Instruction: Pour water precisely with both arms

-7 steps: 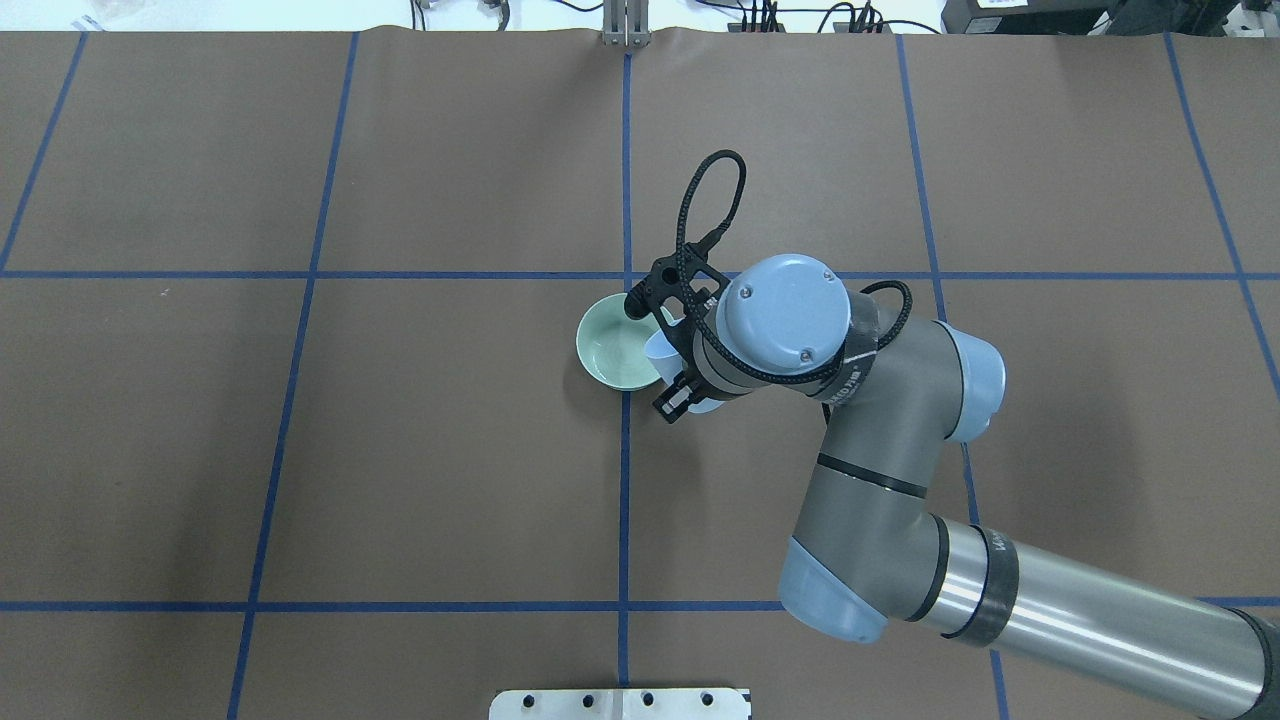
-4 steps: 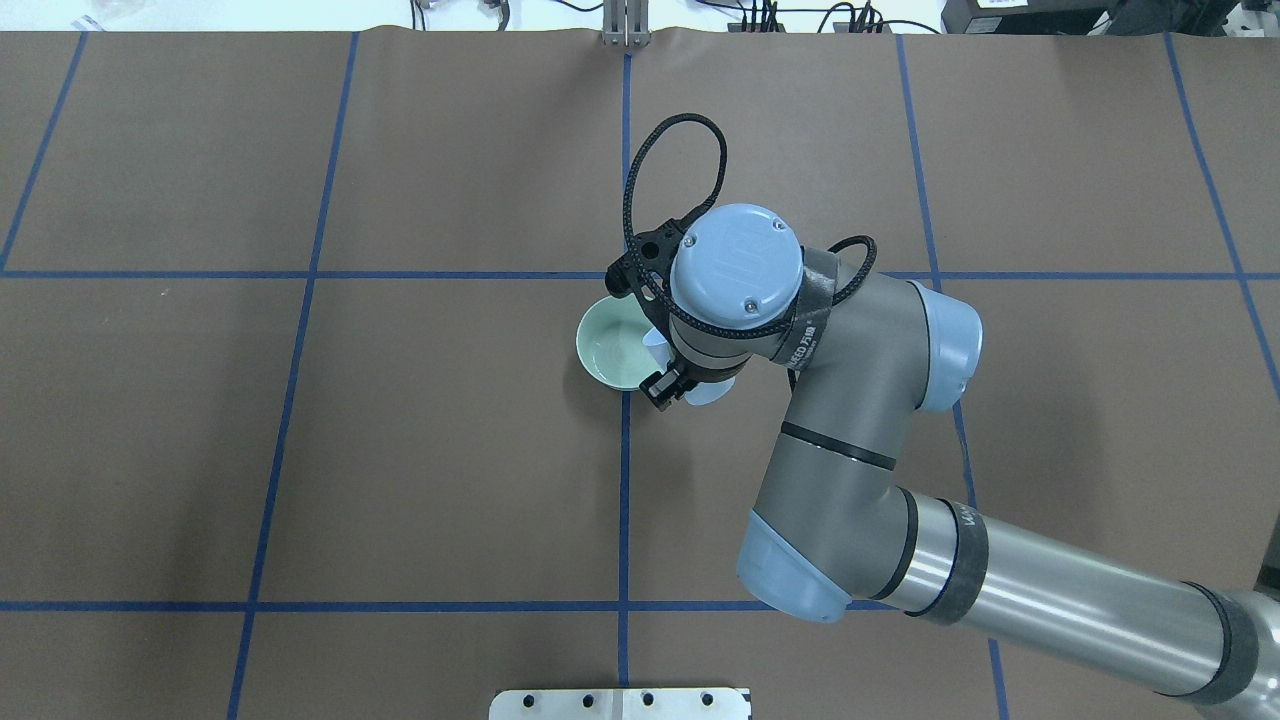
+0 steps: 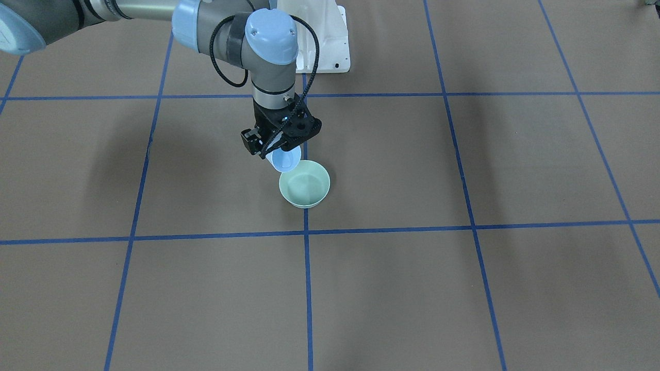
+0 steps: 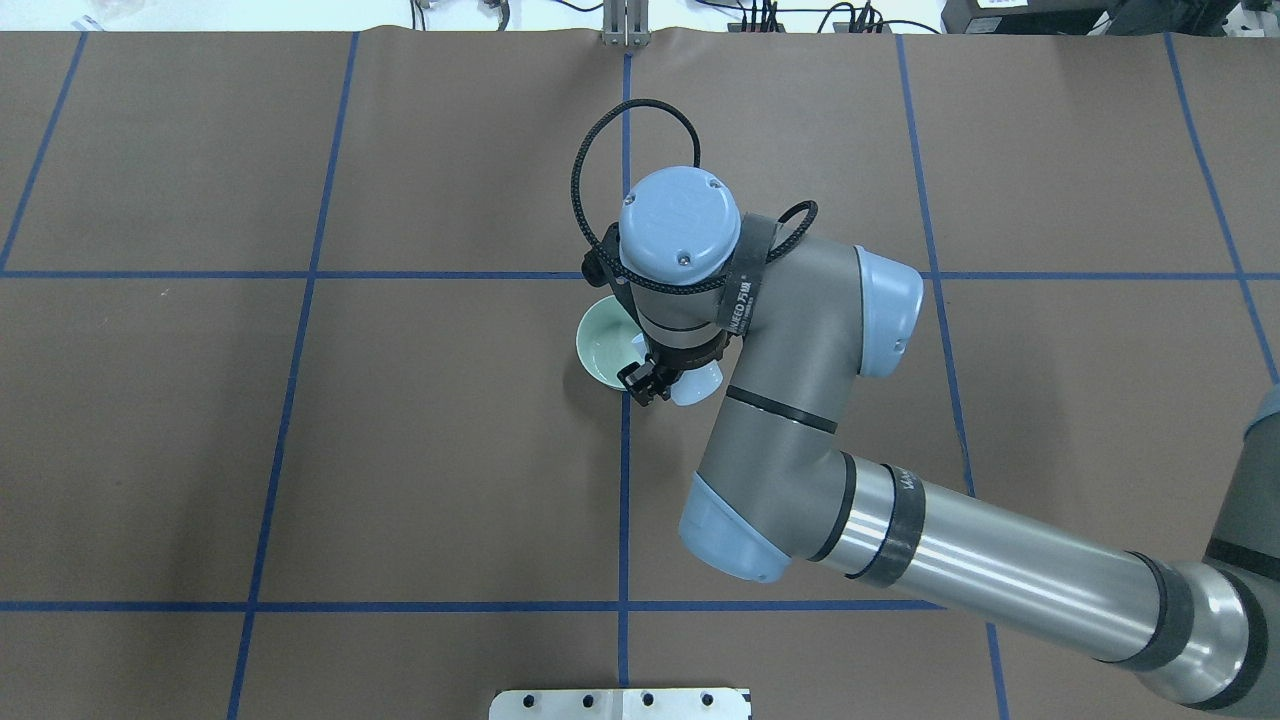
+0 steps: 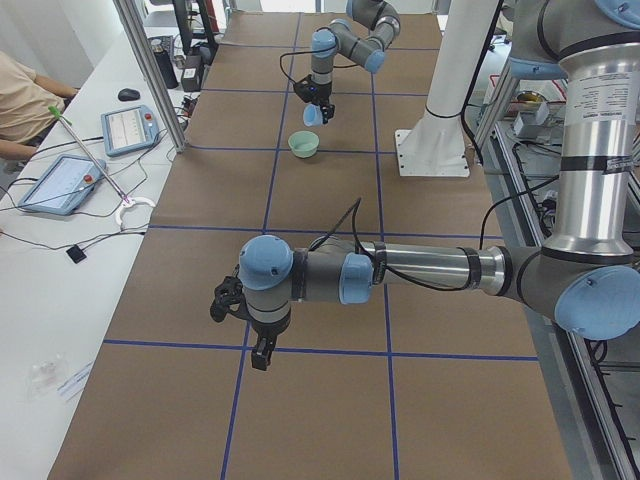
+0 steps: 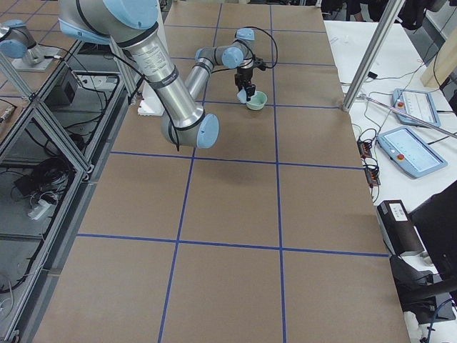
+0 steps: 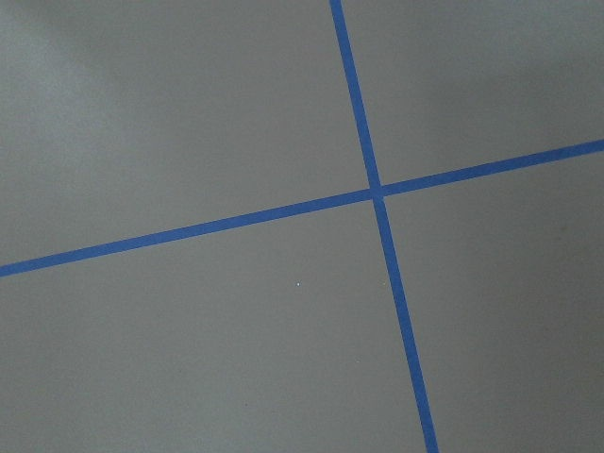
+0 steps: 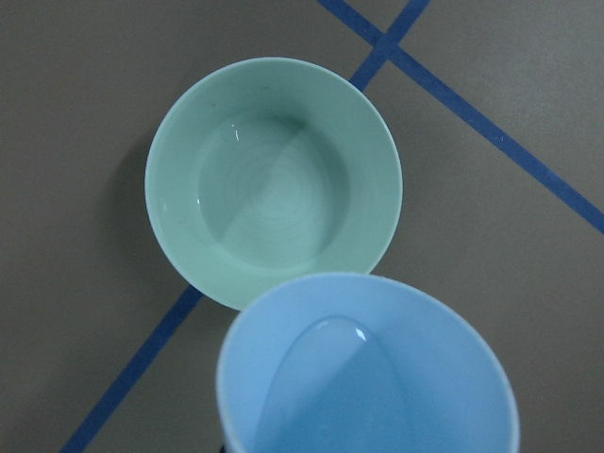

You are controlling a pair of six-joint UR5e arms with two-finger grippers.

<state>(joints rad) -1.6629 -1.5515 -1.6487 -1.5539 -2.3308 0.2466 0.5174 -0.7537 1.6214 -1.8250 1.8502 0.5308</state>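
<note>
Water [image 8: 274, 193], clear and faintly rippled, pools in the mint bowl [image 8: 168, 219] while the right pincer [image 3: 282, 150] clasps the blue cup [image 8: 377, 377].

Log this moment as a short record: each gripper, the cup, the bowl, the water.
right gripper: shut on the pale blue cup, raised off the table
cup: tilted toward the bowl, held above and beside its rim; a little liquid left inside
bowl: round mint-green bowl, upright on the brown table with blue tape lines
water: shallow rippled pool in the bowl; no stream visible
left gripper: far from the bowl, over bare table; open or shut cannot be told
</note>
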